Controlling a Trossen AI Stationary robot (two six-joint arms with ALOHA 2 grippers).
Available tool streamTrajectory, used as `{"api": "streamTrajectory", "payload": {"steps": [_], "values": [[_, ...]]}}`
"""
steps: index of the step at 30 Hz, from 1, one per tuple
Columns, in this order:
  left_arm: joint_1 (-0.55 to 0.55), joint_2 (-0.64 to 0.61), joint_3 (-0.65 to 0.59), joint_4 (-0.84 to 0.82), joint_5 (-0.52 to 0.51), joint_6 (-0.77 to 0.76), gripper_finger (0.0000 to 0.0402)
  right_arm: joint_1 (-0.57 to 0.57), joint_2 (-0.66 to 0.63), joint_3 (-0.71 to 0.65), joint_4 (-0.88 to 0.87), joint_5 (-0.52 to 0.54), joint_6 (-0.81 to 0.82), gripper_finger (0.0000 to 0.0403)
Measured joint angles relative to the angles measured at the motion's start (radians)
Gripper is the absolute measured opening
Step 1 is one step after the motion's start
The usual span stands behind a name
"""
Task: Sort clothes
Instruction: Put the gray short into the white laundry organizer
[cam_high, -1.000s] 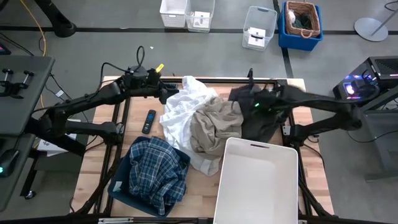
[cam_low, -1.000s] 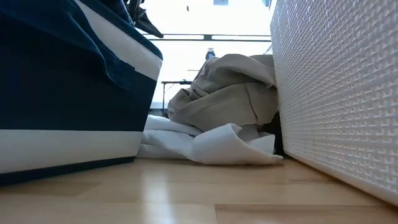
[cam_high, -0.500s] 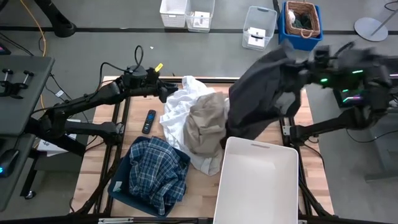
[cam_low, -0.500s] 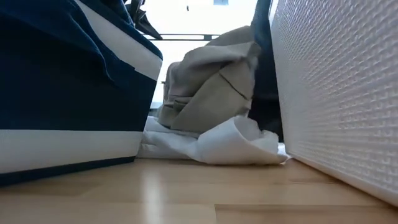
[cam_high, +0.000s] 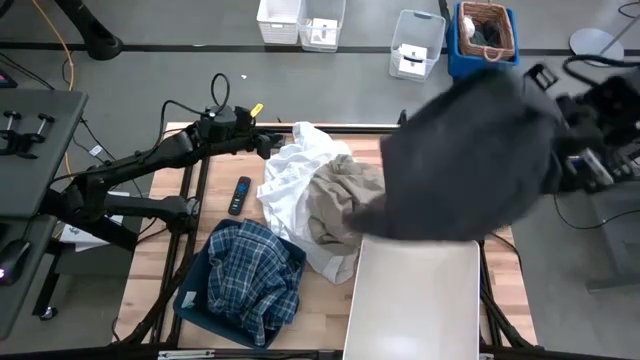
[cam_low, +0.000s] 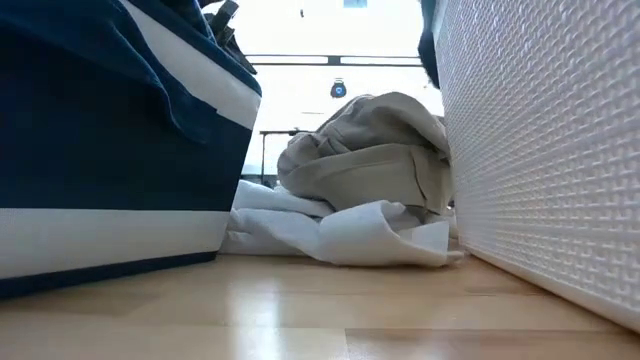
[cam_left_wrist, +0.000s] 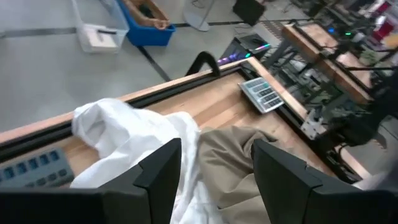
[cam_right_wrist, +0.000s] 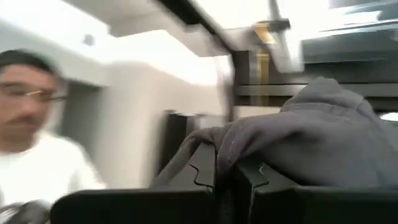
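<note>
The dark garment (cam_high: 470, 160) is held aloft by the right gripper (cam_right_wrist: 233, 177), hanging spread above the table's right side and over the far edge of the white bin (cam_high: 415, 300). In the right wrist view the fingers are seen clenched on a fold of this grey fabric (cam_right_wrist: 311, 143). A person in a white top (cam_right_wrist: 37, 168) is visible in the room beyond.

The left gripper (cam_left_wrist: 214, 168) is stationed at the table's far left, beside the white garment (cam_high: 300, 165); its fingers are parted and grasp nothing. The khaki piece (cam_high: 340, 205) lies bunched on the white garment at the table's middle, just beside the white bin. The plaid shirt (cam_high: 250, 275) is found in the navy bin (cam_high: 195, 305) at the near left. A remote (cam_high: 240, 195) lies on the table (cam_high: 150, 270) beside the white garment.
</note>
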Motion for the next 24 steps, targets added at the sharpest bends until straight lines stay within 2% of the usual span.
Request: {"api": "streamTrajectory", "payload": {"steps": [3, 8, 14, 16, 19, 21, 24], "values": [[0.0, 0.0, 0.0, -0.044, -0.03, -0.021, 0.0186, 0.092, 0.047, 0.056, -0.008, -0.028, -0.049, 0.0005], [0.0, 0.0, 0.0, -0.112, -0.067, -0.047, 0.0186, 0.248, 0.092, 0.163, 0.018, -0.012, -0.119, 0.0005], [-0.001, 0.0, 0.0, -0.153, -0.068, -0.095, 0.0186, 0.428, 0.091, 0.156, 0.024, 0.02, -0.194, 0.0005], [-0.002, 0.0, 0.0, -0.153, -0.068, -0.107, 0.0186, 0.477, 0.093, 0.155, -0.028, 0.08, -0.245, 0.0005], [-0.002, 0.0, 0.0, -0.152, -0.068, -0.124, 0.0186, 0.517, 0.108, 0.153, -0.137, 0.237, -0.265, 0.0005], [-0.002, 0.0, 0.0, -0.152, -0.068, -0.126, 0.0186, 0.523, 0.127, 0.153, -0.192, 0.341, -0.235, 0.0005], [-0.002, 0.0, 0.0, -0.15, -0.068, -0.133, 0.0186, 0.522, 0.164, 0.153, -0.263, 0.439, -0.149, 0.0005]]}}
